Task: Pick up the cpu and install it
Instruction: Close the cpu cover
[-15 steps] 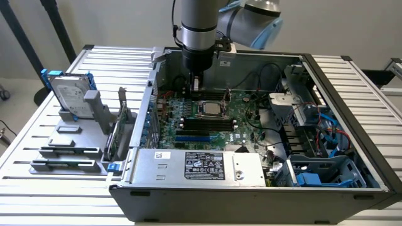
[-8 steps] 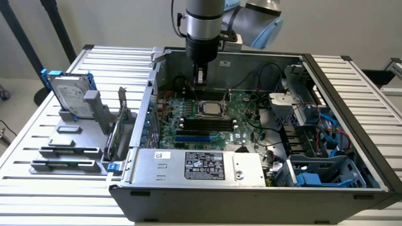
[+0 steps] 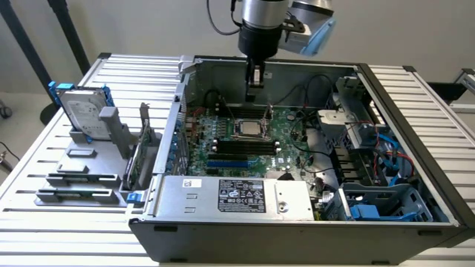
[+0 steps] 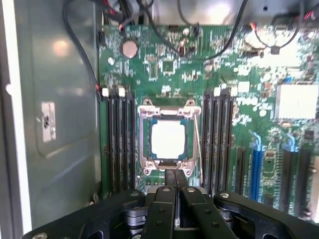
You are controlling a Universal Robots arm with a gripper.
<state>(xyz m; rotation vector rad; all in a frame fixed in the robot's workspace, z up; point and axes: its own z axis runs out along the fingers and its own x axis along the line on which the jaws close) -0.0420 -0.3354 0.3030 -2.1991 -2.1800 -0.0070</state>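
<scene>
On the exterior view's left, a hard drive (image 3: 83, 114) stands in a grey parts rack (image 3: 74, 167). Beside it, an open computer case (image 3: 297, 239) shows its motherboard (image 3: 286, 147). The cpu (image 4: 168, 139), a small silver square, lies in the central socket; whether the socket's frame is latched is unclear. The gripper (image 3: 253, 95) hangs above, jaws pressed together, holding nothing. The chip looks light, rigid, slick and fragile, and is best held by opposite edges.

cpu (image 4: 168, 139) — markings blurred, unreadable
</scene>
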